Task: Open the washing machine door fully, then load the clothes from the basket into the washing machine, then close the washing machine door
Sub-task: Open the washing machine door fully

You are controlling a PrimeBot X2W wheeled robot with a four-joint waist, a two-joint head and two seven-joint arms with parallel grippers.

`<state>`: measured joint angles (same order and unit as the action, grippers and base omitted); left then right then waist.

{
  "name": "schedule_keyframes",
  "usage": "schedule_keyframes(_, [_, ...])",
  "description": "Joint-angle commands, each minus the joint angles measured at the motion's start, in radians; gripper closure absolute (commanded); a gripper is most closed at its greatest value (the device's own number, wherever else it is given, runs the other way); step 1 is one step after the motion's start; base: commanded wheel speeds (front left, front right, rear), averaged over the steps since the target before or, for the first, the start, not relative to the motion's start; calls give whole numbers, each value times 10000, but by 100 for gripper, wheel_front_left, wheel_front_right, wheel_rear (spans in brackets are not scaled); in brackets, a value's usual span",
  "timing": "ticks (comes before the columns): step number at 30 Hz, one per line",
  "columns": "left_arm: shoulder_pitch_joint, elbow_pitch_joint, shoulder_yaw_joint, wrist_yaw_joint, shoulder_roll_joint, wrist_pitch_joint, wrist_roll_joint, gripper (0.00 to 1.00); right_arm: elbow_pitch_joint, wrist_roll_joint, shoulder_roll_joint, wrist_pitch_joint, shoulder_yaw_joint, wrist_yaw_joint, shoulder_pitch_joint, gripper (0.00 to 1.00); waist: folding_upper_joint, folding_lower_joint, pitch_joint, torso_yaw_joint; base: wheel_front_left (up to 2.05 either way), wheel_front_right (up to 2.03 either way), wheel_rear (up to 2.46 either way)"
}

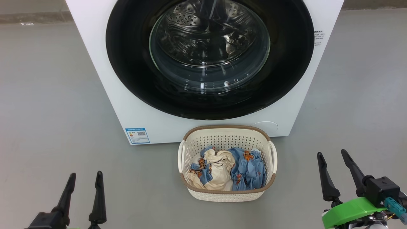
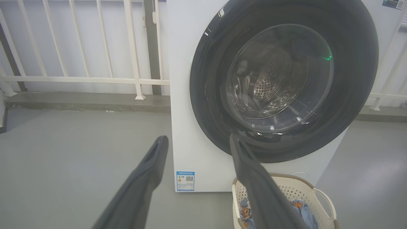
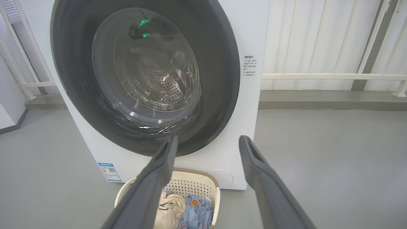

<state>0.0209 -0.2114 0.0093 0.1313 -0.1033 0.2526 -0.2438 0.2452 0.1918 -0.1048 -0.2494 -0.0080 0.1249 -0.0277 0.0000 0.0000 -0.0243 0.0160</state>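
Note:
The white washing machine (image 1: 105,76) (image 2: 187,133) (image 3: 244,127) stands ahead with its round black door (image 1: 133,79) (image 2: 353,95) (image 3: 219,79) flush against its front; the steel drum shows through the glass. On the floor right before it sits the cream basket (image 1: 227,194) (image 2: 321,194) (image 3: 194,184), holding the clothes (image 1: 248,171) (image 3: 194,210), light blue and cream. My left gripper (image 1: 85,178) (image 2: 197,140) hangs open at the lower left, well left of the basket. My right gripper (image 1: 332,156) (image 3: 208,140) is open at the lower right, beyond the basket's right side. Neither touches anything.
Grey floor (image 1: 47,111) spreads on both sides of the machine. A white railing (image 2: 95,79) (image 3: 334,76) and a low kerb run behind it. A blue label sticker (image 1: 137,135) sits at the machine's lower left corner.

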Motion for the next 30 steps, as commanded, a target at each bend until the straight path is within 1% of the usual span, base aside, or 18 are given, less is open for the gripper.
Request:
schedule_keyframes(1, [332,181,352,-6,-124,91,101,0,-289,-72,-110,-124,144,58,-53,0,0,0,-8,-6,39,39,-78])
schedule_keyframes(9, [365,205,394,-6,-120,91,179,0,-363,-80,-90,-124,111,58,-51,0,0,0,-133,-66,75,75,-149])
schedule_keyframes(28, [541,191,353,-6,-116,92,144,0,-463,-149,-15,-124,26,58,-142,0,0,0,-373,-88,122,122,-244])
schedule_keyframes(30, [566,234,333,-6,-67,92,-86,0,-465,-157,-11,-124,17,58,-159,0,0,0,-390,-87,123,123,-245])
